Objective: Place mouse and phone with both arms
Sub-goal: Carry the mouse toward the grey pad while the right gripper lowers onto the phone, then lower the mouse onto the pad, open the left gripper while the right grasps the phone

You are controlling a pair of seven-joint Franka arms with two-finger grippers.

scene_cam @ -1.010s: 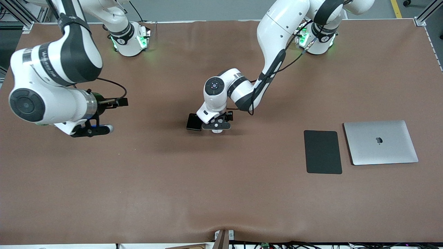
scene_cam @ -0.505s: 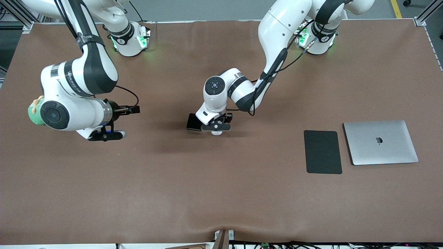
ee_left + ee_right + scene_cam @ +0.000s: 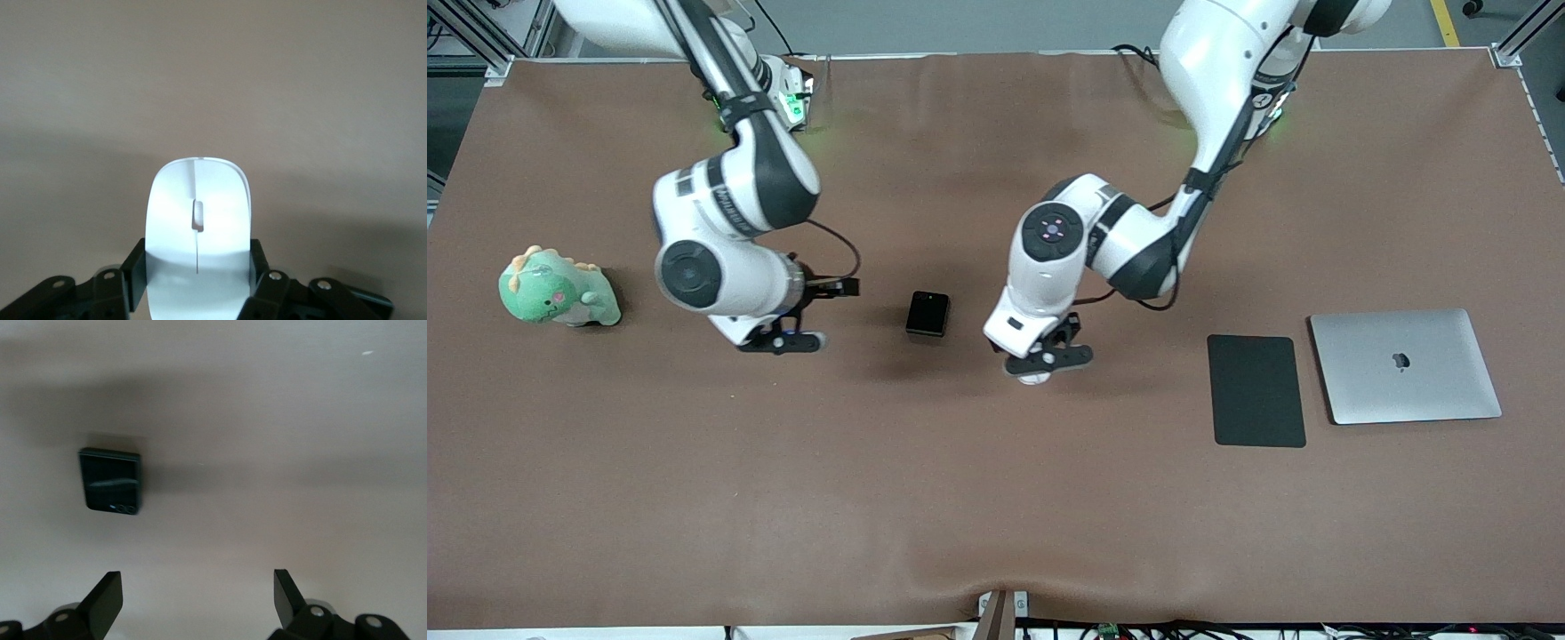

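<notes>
The white mouse [image 3: 1034,378] is held in my left gripper [image 3: 1040,363], over bare table between the phone and the black pad. In the left wrist view the mouse [image 3: 198,220] sits between the two black fingers [image 3: 135,275], and the gripper [image 3: 198,267] is shut on its sides. The glossy black phone [image 3: 927,313] lies flat on the table between the two grippers. My right gripper [image 3: 783,341] hovers over the table between a plush toy and the phone. In the right wrist view that gripper [image 3: 197,597] is open and empty, with the phone [image 3: 111,481] ahead of it.
A green plush dinosaur [image 3: 559,289] sits toward the right arm's end of the table. A matte black pad [image 3: 1256,389] and a closed silver laptop [image 3: 1405,364] lie side by side toward the left arm's end.
My left gripper has moved with the mouse away from the phone toward the black pad. My right arm has swung in toward the phone, uncovering the plush dinosaur.
</notes>
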